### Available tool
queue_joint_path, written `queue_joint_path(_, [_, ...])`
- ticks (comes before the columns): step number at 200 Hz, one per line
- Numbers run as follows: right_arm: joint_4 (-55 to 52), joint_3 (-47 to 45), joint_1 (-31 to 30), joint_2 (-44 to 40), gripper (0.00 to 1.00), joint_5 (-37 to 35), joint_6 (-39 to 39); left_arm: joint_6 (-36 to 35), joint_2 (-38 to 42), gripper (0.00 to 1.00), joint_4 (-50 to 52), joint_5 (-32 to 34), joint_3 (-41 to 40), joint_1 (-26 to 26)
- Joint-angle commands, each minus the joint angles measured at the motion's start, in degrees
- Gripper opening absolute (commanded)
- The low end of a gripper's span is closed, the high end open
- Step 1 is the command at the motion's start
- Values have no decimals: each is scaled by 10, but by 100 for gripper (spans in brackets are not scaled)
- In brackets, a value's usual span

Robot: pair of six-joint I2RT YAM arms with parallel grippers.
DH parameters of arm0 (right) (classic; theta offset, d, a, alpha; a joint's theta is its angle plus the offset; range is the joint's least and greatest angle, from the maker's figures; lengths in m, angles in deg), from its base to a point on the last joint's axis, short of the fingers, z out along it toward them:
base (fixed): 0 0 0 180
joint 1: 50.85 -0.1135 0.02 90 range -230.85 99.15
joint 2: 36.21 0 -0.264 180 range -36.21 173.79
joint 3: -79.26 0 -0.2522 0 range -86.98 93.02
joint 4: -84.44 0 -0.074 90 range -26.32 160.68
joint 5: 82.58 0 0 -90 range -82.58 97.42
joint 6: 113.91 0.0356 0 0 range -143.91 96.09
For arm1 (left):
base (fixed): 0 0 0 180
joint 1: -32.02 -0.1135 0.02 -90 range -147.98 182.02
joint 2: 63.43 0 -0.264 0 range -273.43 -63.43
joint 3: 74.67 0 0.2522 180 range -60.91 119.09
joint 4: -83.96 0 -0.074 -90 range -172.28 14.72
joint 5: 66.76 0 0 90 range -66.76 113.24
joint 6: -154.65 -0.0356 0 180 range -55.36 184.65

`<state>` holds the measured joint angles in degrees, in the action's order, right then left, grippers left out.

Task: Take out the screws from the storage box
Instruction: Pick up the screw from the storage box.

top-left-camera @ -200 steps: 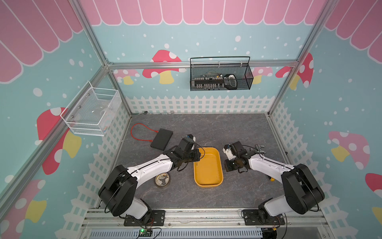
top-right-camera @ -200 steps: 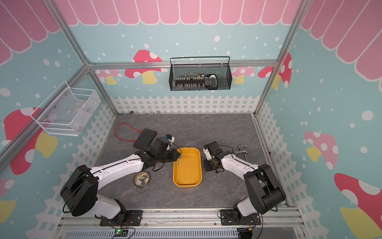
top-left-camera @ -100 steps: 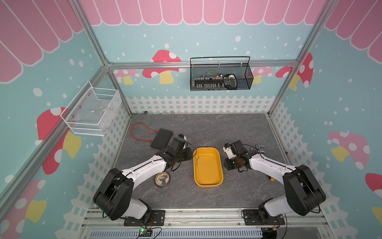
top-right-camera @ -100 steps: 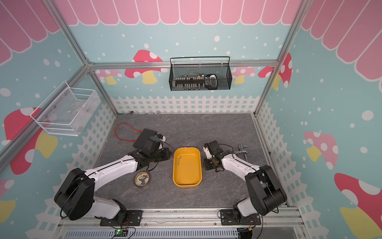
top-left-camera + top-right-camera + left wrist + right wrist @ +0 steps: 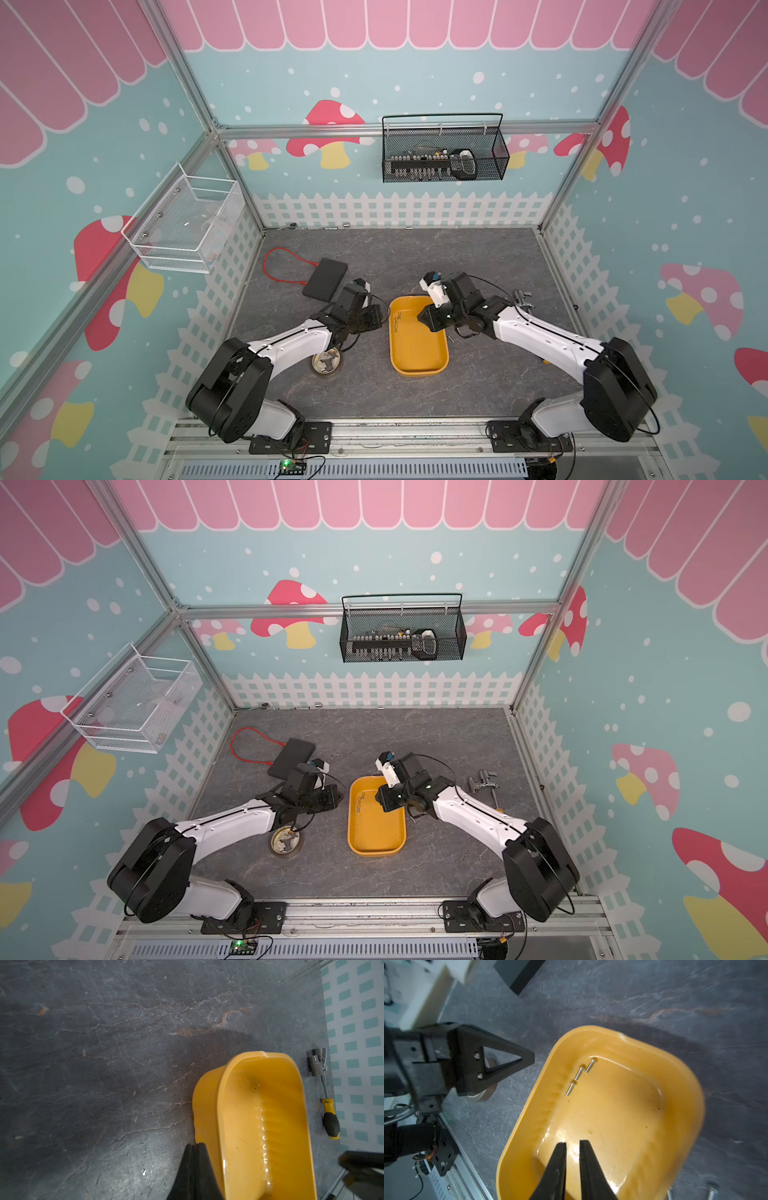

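Right wrist: three thin silver screws

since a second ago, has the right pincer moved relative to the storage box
Yes. The right pincer has moved from outside the storage box to over its inside.

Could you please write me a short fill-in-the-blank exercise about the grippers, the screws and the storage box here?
1. In the right wrist view, the storage box holds ___ screws.
2. The right gripper hangs over the storage box with a narrow gap between its jaws, so it is ___.
3. The left gripper, beside the storage box's outer wall, is ___.
4. The handle of the screwdriver is black and ___.

Missing words: three; open; shut; yellow.
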<state>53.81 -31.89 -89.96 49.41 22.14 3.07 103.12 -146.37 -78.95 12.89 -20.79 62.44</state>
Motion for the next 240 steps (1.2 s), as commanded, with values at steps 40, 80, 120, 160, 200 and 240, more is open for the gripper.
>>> queue_joint_path(40, [21,70,-15,114,27,4,21,9,-6,0,-43,-15,-33,-5])
queue_joint_path(80, [16,100,-35,183,25,-8,26,4,-10,0,-42,-6,-35,2])
queue_joint_path(120, [9,116,-44,212,25,-27,27,0,-25,0,-42,-10,-31,4])
queue_joint_path(160, [3,133,-47,227,26,-25,26,-1,-33,0,-47,-16,-34,5])
queue_joint_path(200, [-20,151,-49,269,26,-35,30,-5,-35,0,-52,-14,-37,10])
queue_joint_path(240, [-65,165,-53,293,27,-67,19,-10,-40,0,-50,-11,-33,10])
